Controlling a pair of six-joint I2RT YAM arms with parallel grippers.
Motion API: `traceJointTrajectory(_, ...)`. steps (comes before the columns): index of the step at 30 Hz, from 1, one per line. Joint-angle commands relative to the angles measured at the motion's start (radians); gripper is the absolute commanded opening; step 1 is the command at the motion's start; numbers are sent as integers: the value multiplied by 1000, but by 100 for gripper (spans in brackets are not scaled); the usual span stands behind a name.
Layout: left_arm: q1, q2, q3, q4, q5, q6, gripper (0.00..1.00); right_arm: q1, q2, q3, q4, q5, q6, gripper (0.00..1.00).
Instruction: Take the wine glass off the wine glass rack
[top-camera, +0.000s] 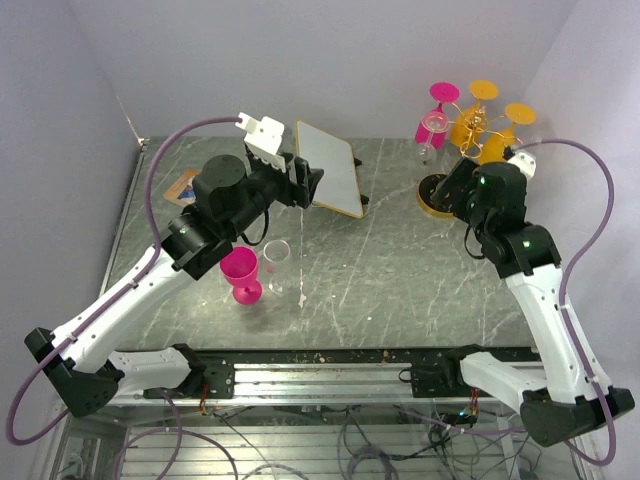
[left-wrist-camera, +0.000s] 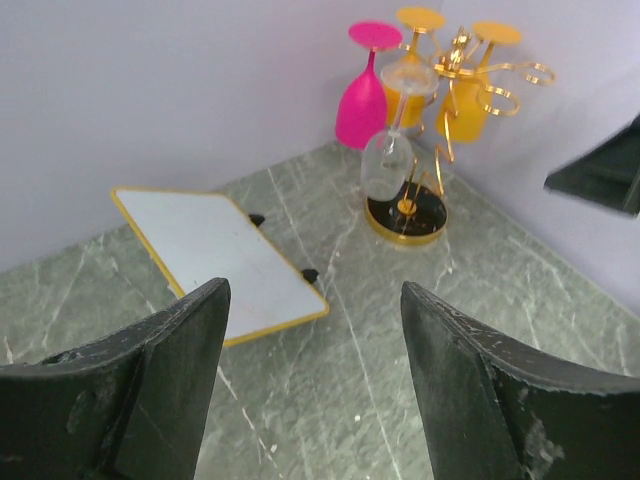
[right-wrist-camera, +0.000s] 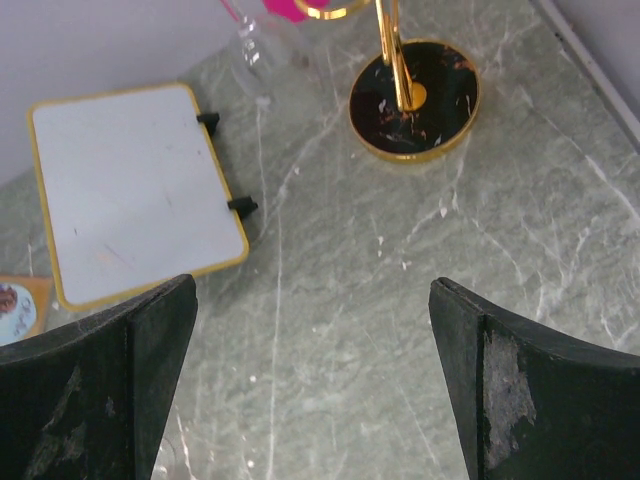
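Observation:
The wine glass rack (top-camera: 470, 128), gold wire on a round dark base (top-camera: 436, 197), stands at the back right. A pink wine glass (top-camera: 437, 108), a clear one (top-camera: 432, 135) and two orange ones (top-camera: 500, 105) hang upside down from it. In the left wrist view the rack (left-wrist-camera: 455, 65) is far ahead with its clear glass (left-wrist-camera: 388, 160) nearest. My left gripper (left-wrist-camera: 315, 300) is open and holds nothing, beside the whiteboard. My right gripper (right-wrist-camera: 312, 300) is open and holds nothing, just short of the rack's base (right-wrist-camera: 413, 100).
A gold-framed whiteboard (top-camera: 328, 168) lies at the back centre. An upright pink glass (top-camera: 241, 275) and an upright clear glass (top-camera: 277, 265) stand on the table under the left arm. A small printed card (top-camera: 183, 185) lies at the back left. Walls close the back and the sides.

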Motion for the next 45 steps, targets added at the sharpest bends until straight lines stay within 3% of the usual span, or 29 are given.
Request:
traceJointTrajectory(1,6,-39,-76,141,14,4,79,-4,83,98,7,100,74,100)
traceJointTrajectory(7,15,-31,-123,174,27,21,78,-5,226,245,52,146,175,99)
traceJointTrajectory(16,15,-33,-146,187,-26,72,79,-38,435,402,168,74,272,97)
traceJointTrajectory(22,19,-32,-160,198,-55,94,79,-109,638,614,94,-39,159,84)
traceJointTrajectory(29,42,-31,-156,199,-29,83,79,-169,732,691,127,-192,-64,82)
traceJointTrajectory(45,56,1,-147,191,1,65,79,-231,815,745,128,-355,-82,63)
